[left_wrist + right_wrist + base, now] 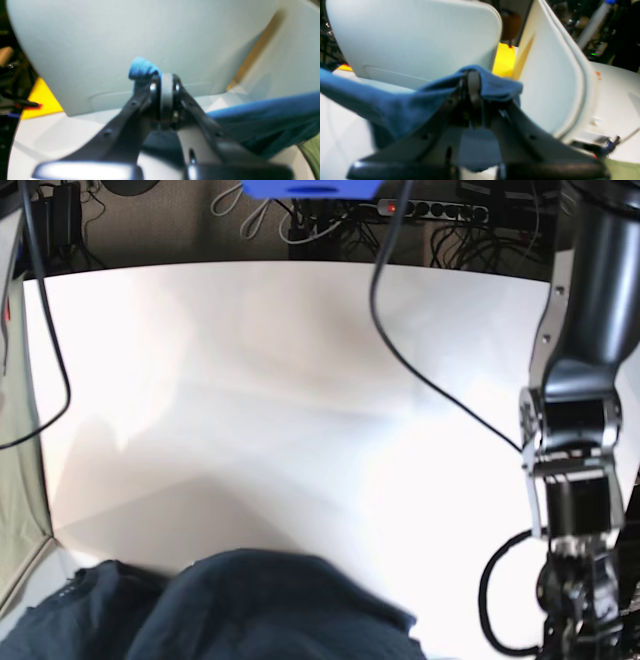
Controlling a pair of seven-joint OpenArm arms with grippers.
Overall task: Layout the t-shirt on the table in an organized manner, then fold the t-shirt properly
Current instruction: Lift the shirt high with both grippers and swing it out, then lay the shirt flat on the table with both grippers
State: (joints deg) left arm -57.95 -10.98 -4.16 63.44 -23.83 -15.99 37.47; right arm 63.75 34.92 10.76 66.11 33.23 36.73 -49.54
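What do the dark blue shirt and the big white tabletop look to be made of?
The dark blue t-shirt looks like soft knit fabric, likely cotton: matte, and it bunches into folds where the right gripper and the left gripper pinch it. The white table looks like a smooth, hard, matte board, perhaps laminate or plastic; no grain shows.

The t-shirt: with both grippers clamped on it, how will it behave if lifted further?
Likely floppy: the t-shirt sags away from the shut right gripper. Probably light, since the shut left gripper holds only a small bunched tip. It may drag on the table.
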